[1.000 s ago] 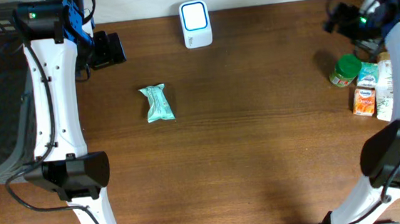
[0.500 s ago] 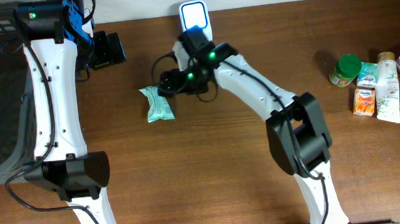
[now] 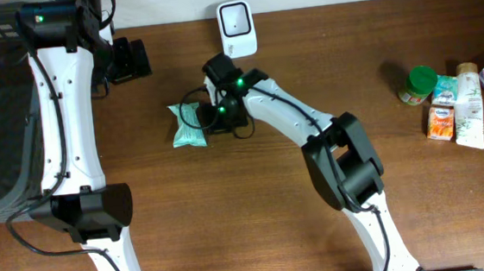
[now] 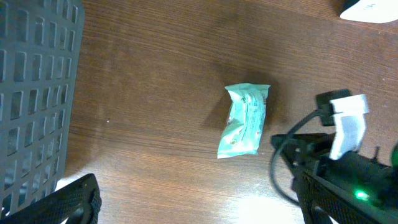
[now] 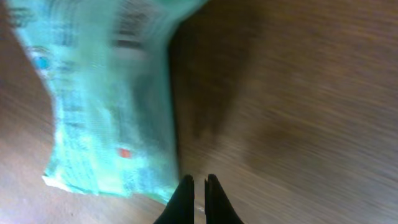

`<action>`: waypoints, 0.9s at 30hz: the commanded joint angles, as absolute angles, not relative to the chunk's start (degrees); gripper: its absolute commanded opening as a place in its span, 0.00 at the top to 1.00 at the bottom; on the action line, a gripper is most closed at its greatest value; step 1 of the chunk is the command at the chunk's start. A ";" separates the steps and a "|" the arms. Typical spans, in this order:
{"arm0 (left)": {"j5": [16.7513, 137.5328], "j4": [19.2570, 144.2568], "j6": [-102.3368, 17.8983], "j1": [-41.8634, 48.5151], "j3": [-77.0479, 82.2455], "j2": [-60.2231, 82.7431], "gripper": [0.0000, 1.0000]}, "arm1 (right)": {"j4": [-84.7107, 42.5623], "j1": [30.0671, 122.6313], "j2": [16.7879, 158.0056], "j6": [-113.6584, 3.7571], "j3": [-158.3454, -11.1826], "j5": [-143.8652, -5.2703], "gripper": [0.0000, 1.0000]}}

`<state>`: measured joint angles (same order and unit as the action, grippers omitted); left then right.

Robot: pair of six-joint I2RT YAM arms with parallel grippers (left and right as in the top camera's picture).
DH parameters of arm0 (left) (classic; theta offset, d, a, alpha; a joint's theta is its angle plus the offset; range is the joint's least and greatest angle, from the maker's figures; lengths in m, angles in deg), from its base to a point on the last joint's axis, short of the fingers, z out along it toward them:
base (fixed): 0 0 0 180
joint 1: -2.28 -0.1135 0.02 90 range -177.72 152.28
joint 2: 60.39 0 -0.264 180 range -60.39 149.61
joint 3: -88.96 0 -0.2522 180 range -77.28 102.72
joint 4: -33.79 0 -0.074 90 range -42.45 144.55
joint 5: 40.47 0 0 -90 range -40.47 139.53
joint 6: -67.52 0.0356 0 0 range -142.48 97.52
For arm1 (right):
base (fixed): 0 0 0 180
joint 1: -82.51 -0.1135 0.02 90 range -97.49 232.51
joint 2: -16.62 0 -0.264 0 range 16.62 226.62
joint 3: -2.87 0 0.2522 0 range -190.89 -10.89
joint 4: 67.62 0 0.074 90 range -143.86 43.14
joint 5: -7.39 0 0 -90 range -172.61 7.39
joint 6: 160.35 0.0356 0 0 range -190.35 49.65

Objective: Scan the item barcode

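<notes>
Nothing is scanned yet: the packet (image 3: 189,125) lies on the tabletop (image 3: 419,191) near the scanner (image 3: 237,19). The right gripper (image 5: 196,186) is pressed together at the packet's edge, though I cannot tell if it has a hold. The left gripper (image 3: 141,59) is apart and idle.

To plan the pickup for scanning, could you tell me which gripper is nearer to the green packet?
Right. The right gripper sits just beside the green packet's edge, its fingers shut with nothing between them. The left gripper is open and well apart from the packet.
</notes>
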<state>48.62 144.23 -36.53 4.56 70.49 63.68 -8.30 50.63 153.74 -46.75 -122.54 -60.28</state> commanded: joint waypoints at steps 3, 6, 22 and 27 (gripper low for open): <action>48.23 144.28 -35.85 4.74 70.84 62.72 0.01 | -11.01 55.27 151.86 -47.58 -124.42 -41.29 0.79; 48.23 144.28 -35.85 4.74 70.84 62.72 0.01 | -16.67 54.72 151.89 -47.54 -124.42 -38.27 0.12; 48.23 144.28 -35.85 4.74 70.84 62.72 0.01 | -21.46 47.64 156.74 -41.75 -124.23 -59.41 0.34; 48.23 144.28 -35.85 4.74 70.84 62.72 0.01 | -21.30 47.64 158.07 -41.79 -123.99 -59.72 0.43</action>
